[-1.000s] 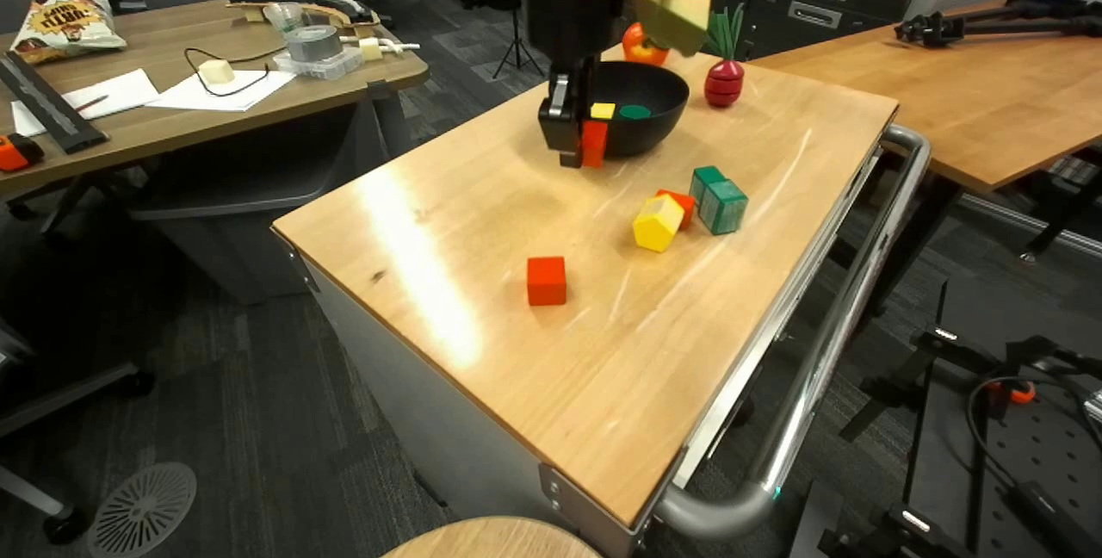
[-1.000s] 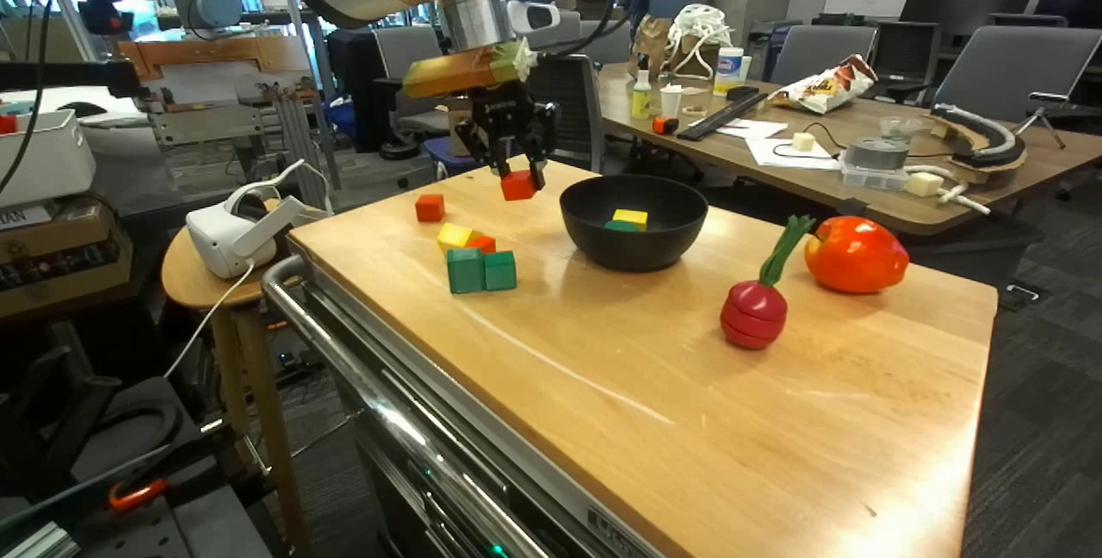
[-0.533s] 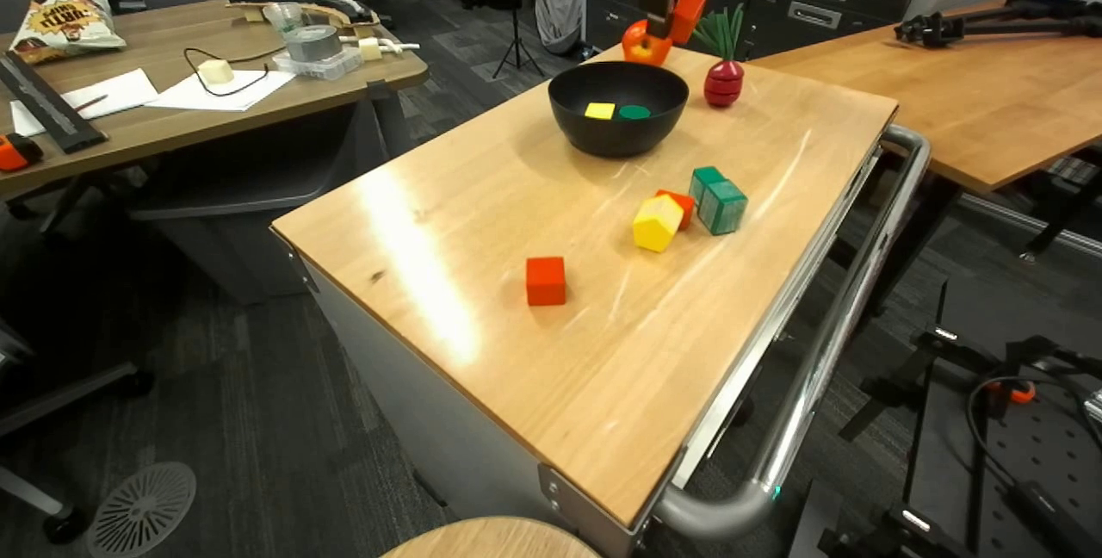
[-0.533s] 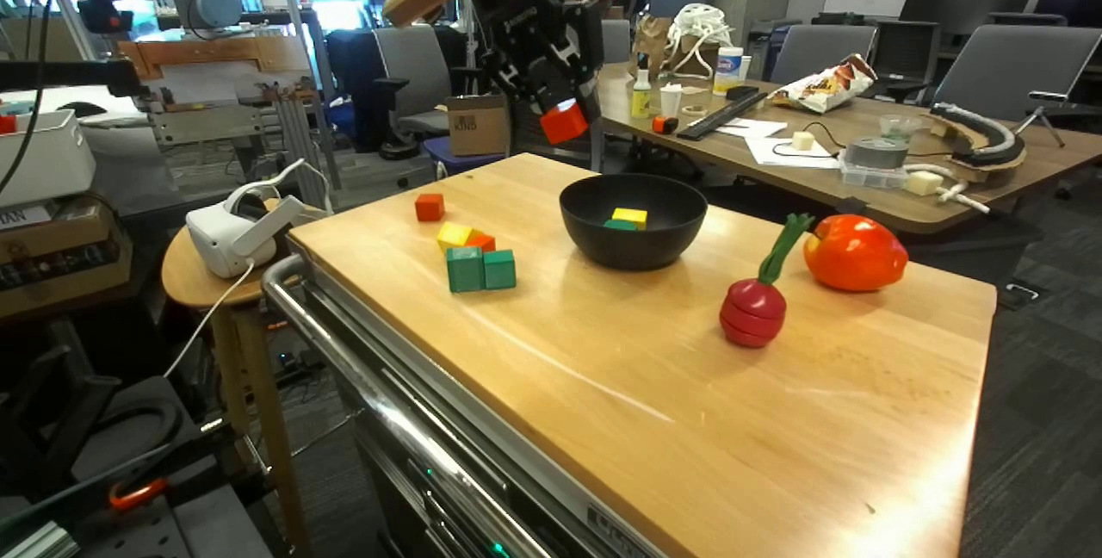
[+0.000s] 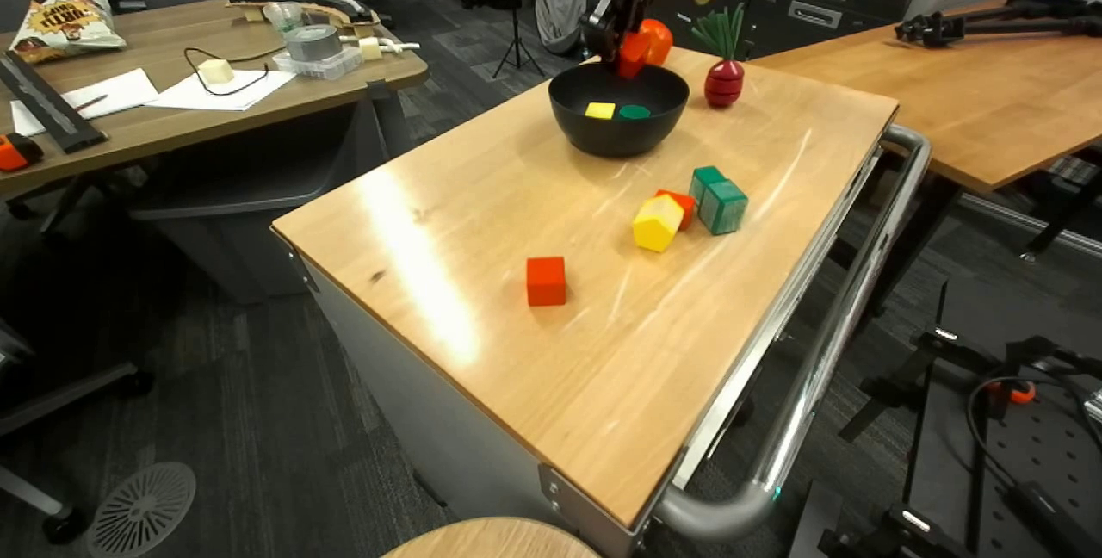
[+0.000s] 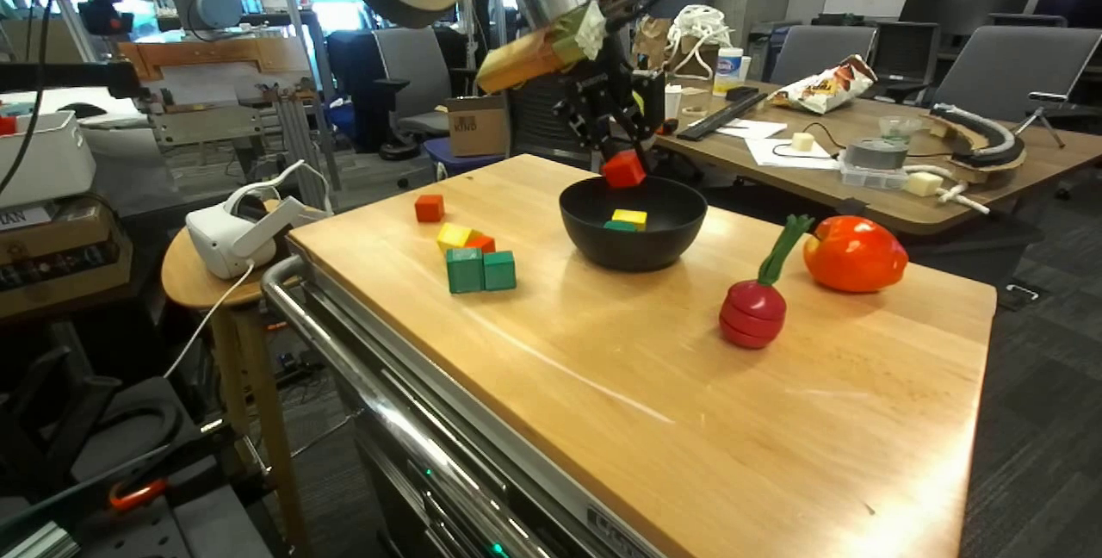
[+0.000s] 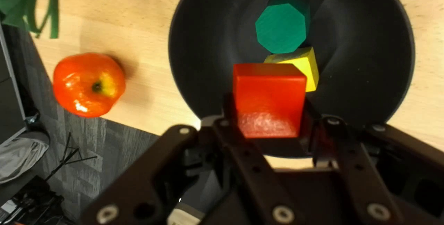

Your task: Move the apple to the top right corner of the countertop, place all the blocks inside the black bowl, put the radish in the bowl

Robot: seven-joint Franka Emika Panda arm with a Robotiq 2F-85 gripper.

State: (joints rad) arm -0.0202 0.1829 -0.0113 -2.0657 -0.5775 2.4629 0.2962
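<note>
Step in hand: block-loading into black bowl (image 6: pixel 633 248); red cube (image 6: pixel 623 170) mid-transfer. Pincer (image 7: pixel 269 110) is pinching that cube, slightly tilted, over bowl mouth; no release yet. Ht. above bowl bottom: can't tell. In bowl: octagonal-faced green block (image 7: pixel 281 28) + in-bowl yellow block (image 7: pixel 308 67), close together; held cube hides part of the yellow in wrist view.

On counter (image 6: pixel 818 420), outside bowl: lone red cube (image 5: pixel 546 281), well apart from the rest; cluster w/ loose yellow block (image 5: pixel 658 223), half-hidden red block (image 5: pixel 686 209) tucked behind it in an exterior view, green cube (image 6: pixel 465 270) + green twin (image 6: pixel 499 270) side by side. So approx. 5 to go after this one, my count.

Radish (image 6: pixel 752 314) upright on counter near bowl, not in it. Apple (image 7: pixel 89 85) by counter edge, near radish; apple step prob. done, but can't confirm which corner = top right.

Next move (est.): center cube inside rim, bring it down a bit, pref. over bare bowl bottom rather than on the yellow, then spread pincer. Drop too high → poss. bounce; off-center → may clip rim. After that, cluster + lone cube; radish prob. last.
</note>
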